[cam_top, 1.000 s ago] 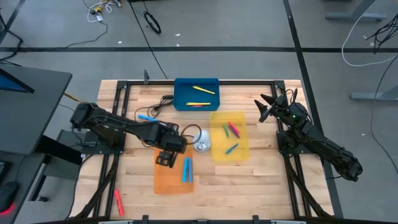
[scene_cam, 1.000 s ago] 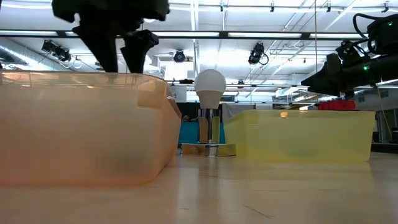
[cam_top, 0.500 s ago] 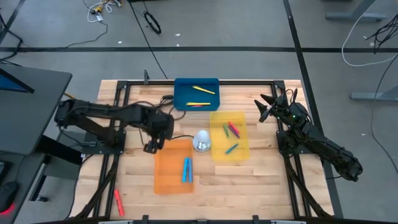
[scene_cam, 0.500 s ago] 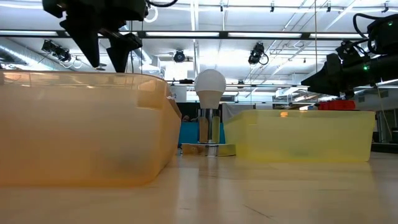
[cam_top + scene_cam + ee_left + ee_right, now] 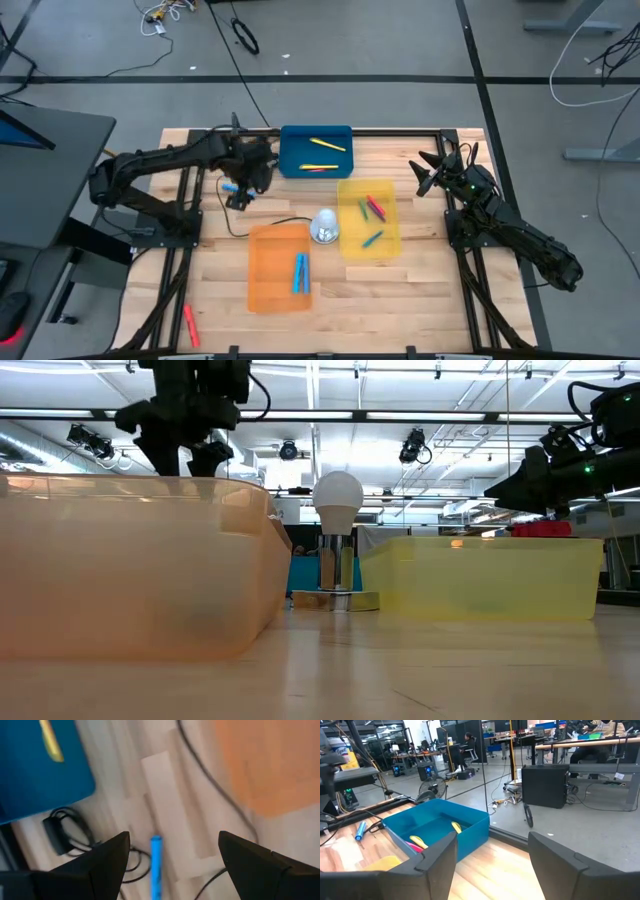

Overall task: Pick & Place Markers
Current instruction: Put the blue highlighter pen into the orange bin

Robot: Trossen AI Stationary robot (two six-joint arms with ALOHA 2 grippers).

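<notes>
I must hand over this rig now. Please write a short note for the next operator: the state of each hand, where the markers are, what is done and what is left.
Left hand: open, empty, above the light blue marker that lies loose on the table beside the blue tray.
Right hand: open, empty, waiting at the table's right edge.
Done: two light blue markers in the orange tray; yellow ones, plus a reddish one, in the blue tray; red, green and blue ones in the yellow tray.
Left: the loose light blue marker, and a red marker near the table's front left corner.
</notes>
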